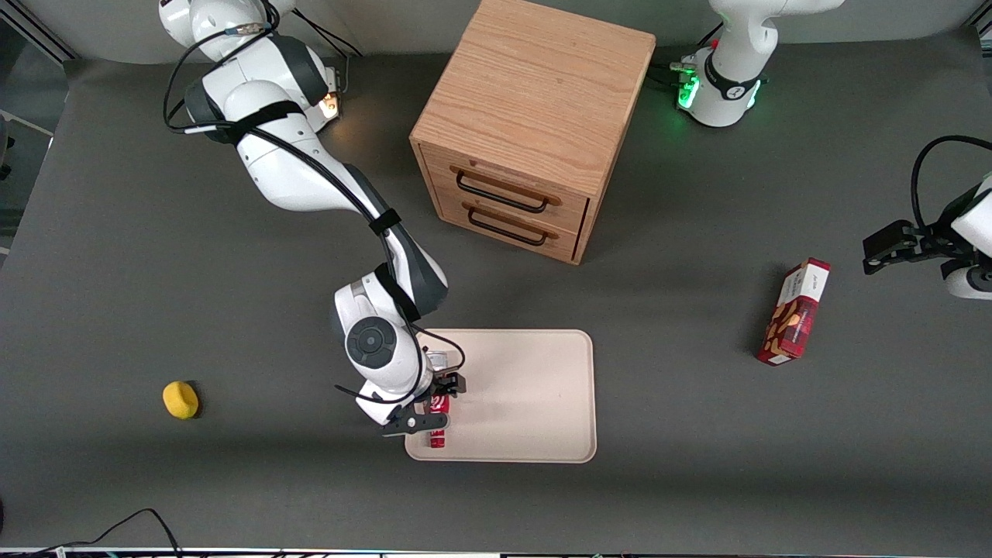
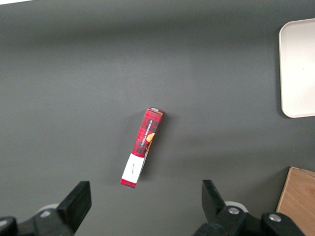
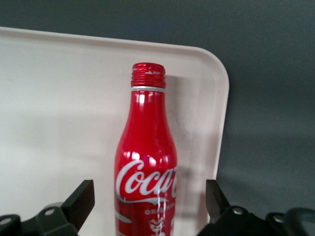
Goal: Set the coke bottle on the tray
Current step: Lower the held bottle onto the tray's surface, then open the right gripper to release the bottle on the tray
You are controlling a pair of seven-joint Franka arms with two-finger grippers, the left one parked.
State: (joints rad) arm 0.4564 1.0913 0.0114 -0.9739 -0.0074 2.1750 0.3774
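1. The coke bottle (image 3: pixel 146 167) lies on its side on the tray (image 3: pixel 59 98), close to the tray's short rim at the working arm's end. Its red cap points at 6 o'clock in the front view, toward the near long rim. Judged from this, the placing is essentially done: the tray carries the bottle's weight.
2. The end effector (image 3: pixel 148 200) hangs low over the bottle's body, straddling it. Its fingers (image 3: pixel 81 199) stand apart, with a strip of tray showing on either side of the bottle, so nothing is clamped. That spread probably means release, leaving a straight lift as the sensible exit.
3. Edges: the bottle sits at about 8 o'clock from the tray's middle, near a rounded corner. A round body could roll, but the low rim beside it should stop it. A brush from a finger on the way up is the likelier upset.
4. Room: most of the tray toward 3 o'clock is bare, and the tabletop (image 1: pixel 697 434) around the tray is open.
5. A small yellow object (image 1: pixel 180 400) lies well apart at 9 o'clock from the tray.
6. A red snack box (image 1: pixel 794 311) lies at 2 o'clock, toward the parked arm's end.
7. Nearest, at 12 o'clock, a wooden drawer cabinet (image 1: pixel 531 116) stands well apart from the tray.
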